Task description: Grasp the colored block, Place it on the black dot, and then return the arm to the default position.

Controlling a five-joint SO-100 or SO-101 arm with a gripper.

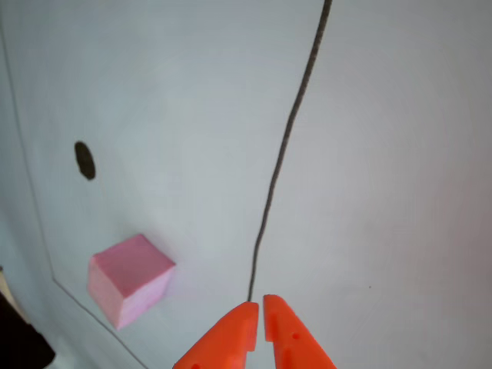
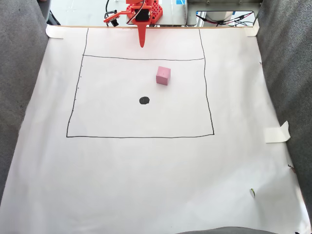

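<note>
A pale pink foam cube, the colored block (image 2: 163, 75), rests on the white paper inside the drawn rectangle; the other view has the block (image 1: 129, 278) at lower left. The black dot (image 2: 144, 100) lies bare a short way nearer the camera and to the left of the block in the fixed view; the dot (image 1: 84, 161) is up left in the other view. My orange gripper (image 2: 142, 45) hangs at the far edge of the paper, pointing down, apart from the block. Its fingertips (image 1: 259, 309) nearly touch, shut with nothing between them.
A thin drawn line (image 1: 284, 146) runs up the paper from the fingertips. The white paper sheet (image 2: 146, 170) is taped at its corners, with grey fabric (image 2: 19, 73) on both sides. Cables and the arm's base (image 2: 146, 12) sit beyond the far edge.
</note>
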